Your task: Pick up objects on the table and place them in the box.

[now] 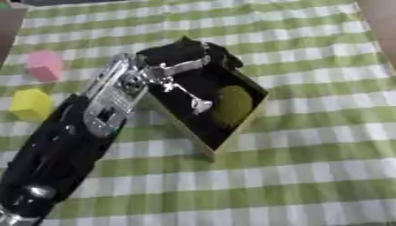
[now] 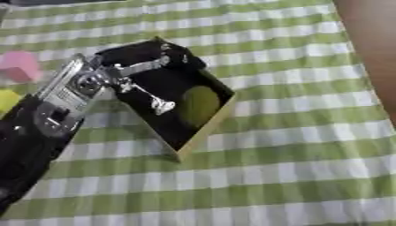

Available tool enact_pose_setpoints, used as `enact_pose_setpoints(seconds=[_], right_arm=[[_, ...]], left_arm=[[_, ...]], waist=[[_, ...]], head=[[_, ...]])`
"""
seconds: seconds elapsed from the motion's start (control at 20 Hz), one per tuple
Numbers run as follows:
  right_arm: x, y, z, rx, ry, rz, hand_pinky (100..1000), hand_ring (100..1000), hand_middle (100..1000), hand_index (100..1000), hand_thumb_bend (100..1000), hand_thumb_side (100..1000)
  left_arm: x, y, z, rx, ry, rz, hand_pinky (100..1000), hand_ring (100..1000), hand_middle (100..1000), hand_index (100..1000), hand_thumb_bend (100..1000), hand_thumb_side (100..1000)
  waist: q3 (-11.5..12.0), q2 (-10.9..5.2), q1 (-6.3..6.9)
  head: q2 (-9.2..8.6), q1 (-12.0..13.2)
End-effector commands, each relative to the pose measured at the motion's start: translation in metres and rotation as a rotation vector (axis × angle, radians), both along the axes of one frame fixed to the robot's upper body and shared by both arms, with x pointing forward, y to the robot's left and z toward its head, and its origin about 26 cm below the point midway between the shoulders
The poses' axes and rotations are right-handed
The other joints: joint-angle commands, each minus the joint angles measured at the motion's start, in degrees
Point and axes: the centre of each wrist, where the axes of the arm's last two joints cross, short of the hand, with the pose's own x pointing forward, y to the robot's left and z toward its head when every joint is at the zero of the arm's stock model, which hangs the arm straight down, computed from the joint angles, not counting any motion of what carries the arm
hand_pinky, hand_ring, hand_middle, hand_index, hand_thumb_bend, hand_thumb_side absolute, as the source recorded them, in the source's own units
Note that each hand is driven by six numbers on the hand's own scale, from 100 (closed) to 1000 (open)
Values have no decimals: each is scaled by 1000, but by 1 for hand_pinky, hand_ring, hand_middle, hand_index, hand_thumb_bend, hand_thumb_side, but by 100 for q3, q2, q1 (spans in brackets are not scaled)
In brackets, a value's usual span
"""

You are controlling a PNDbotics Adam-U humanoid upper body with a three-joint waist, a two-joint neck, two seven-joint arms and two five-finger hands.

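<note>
Low at the left, the arm (image 1: 54, 163) holds its left robot hand (image 1: 185, 59) over the box (image 1: 251, 112); I cannot tell if its fingers are curled, and it might bump the box and tip out the green ball (image 1: 232, 106).

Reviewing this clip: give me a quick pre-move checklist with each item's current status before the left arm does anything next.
1. Left hand over the box: ok, it hangs above the far end.
2. Left hand free of any object: ok, it holds nothing.
3. Green object inside the box: ok.
4. Pink block still to collect: not ok, it lies on the cloth left of the arm.
5. Yellow block still to collect: not ok, also on the cloth.
6. Right hand: cannot tell, not in view.
</note>
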Motion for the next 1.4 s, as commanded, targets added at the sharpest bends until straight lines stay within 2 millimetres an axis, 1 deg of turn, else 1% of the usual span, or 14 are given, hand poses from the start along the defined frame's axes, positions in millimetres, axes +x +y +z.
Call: enact_pose_setpoints(seconds=[0.05,0.2,0.3,0.45,0.6,0.7,0.75,0.85,1.05,1.1,1.15,1.2,1.25,1.4], right_arm=[[-2,-2,4,-25,-8,-4,911,1000,564,872,100,628],[-3,-3,4,-30,-5,-10,911,999,565,871,100,628],[-3,-5,4,-34,-5,-16,910,999,565,871,100,628],[-4,-7,5,-40,-8,-25,910,998,565,871,100,628],[-4,-8,6,-43,-9,-32,910,998,565,871,100,629],[-4,-8,6,-45,-9,-34,910,999,565,871,100,629],[-4,-8,6,-46,-9,-35,910,998,565,871,100,629],[-4,-8,7,-48,-10,-34,910,999,565,871,100,629],[-4,-8,6,-48,-11,-34,911,999,564,871,100,628],[-4,-8,6,-48,-12,-35,911,999,564,871,100,628],[-4,-8,6,-48,-13,-36,911,1000,564,871,100,621],[-4,-8,6,-48,-13,-37,911,1000,563,871,100,627],[-4,-8,6,-48,-14,-37,911,1000,563,872,100,628],[-3,-7,6,-47,-14,-36,911,1000,563,871,100,628]], left_arm=[[-13,23,37,-57,-85,9,802,763,765,897,100,100],[-24,46,60,-94,-121,34,805,769,767,891,107,100],[-31,66,71,-101,-140,67,812,776,773,894,125,100],[-41,98,80,-109,-164,139,821,787,781,904,153,100],[-49,134,82,-117,-171,233,830,797,788,908,183,100],[-47,157,77,-102,-142,317,835,805,794,912,206,100],[-44,170,72,-81,-120,367,846,821,804,919,256,100],[-38,194,61,-26,-70,459,857,834,813,923,299,100],[-33,231,43,59,-16,562,869,849,824,933,372,119],[-35,239,39,73,-6,573,870,850,825,935,378,129],[-37,245,36,84,2,581,874,856,830,941,428,105],[-40,251,32,95,10,589,876,859,833,944,407,162],[-42,256,29,102,16,595,879,862,836,945,413,180],[-48,263,23,105,30,596,885,867,841,943,408,185]], waist=[[26,-257,-36],[78,-289,-10],[118,-300,20],[180,-299,59],[234,-286,87],[266,-275,98],[279,-271,102],[285,-264,101],[281,-241,85],[281,-229,82],[283,-218,80],[288,-205,77],[295,-196,75],[315,-185,61]], head=[[-16,-41],[18,-84],[29,-120],[40,-196],[49,-241],[33,-264],[32,-272],[31,-276],[52,-251],[49,-235],[42,-218],[33,-201],[25,-191],[6,-176]])
